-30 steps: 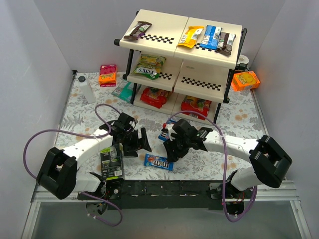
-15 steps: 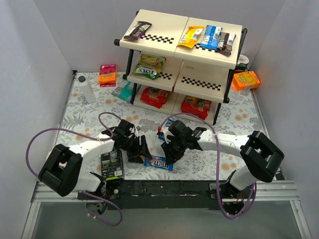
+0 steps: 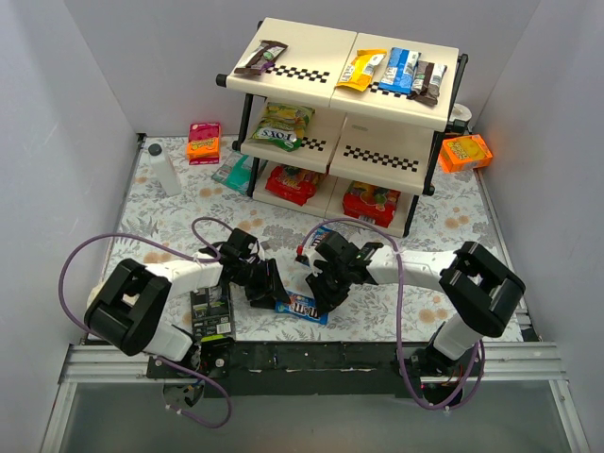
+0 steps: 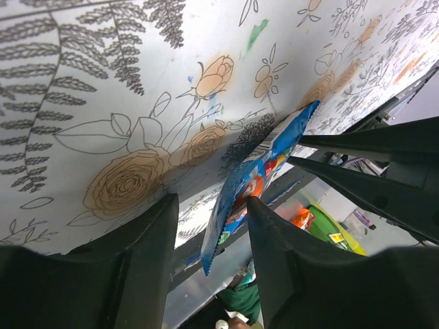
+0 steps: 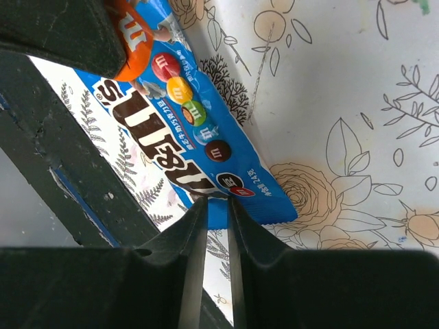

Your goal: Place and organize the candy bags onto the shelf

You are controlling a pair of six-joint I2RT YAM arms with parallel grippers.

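**A:** Where is the blue M&M's bag (image 3: 300, 306)?

**B:** Low in the middle of the overhead view. It is tipped up on its edge on the floral table cover (image 3: 425, 226), just above the black front rail (image 3: 311, 357) and well apart from the shelf (image 3: 311, 42) at top centre.

**A:** And your left gripper (image 3: 267, 283)?

**B:** It sits at the bag's left end. In my left wrist view the fingers (image 4: 144, 260) stand apart with the bag's end (image 4: 257, 178) between them and a gap beside it, so they are not clenched.

**A:** The right gripper (image 3: 321, 288)?

**B:** It is at the bag's upper right. My fingers (image 5: 192, 247) are narrowed to a slit at the bag's edge (image 5: 185, 147). I cannot tell whether they pinch it.

**A:** Anything nearby?

**B:** A black-and-green carton (image 3: 211, 307) stands just left of my left gripper.
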